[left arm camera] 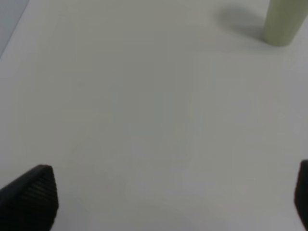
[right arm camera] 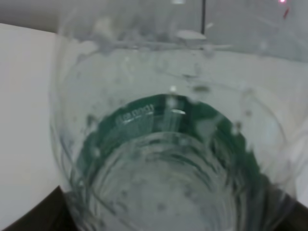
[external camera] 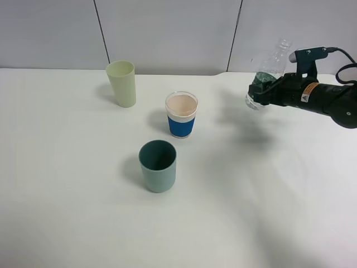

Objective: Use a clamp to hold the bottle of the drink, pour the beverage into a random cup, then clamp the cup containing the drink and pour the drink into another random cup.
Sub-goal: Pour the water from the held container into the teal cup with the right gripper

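Our right gripper (external camera: 261, 96) clasps the clear plastic bottle (external camera: 271, 70) low on its body, raised at the far right, the neck free for tipping; our left gripper (left arm camera: 166, 197) hangs wide open, empty; on the white table (external camera: 67, 223) the pale green tumbler (external camera: 122, 84), teal cup (external camera: 158, 166) and blue-sleeved cup (external camera: 181, 115) stand apart, leaving room to pour.

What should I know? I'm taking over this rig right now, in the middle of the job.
Left gripper open above bare table.
Right gripper shut on the bottle, held in the air at the right, over no cup.
Pale green cup back left, blue-sleeved cup middle, teal cup front; all upright.
Done: bottle grasped and lifted. No pour visible; cup contents unclear.
To do: pour into one cup, then clamp that cup and pour into another.
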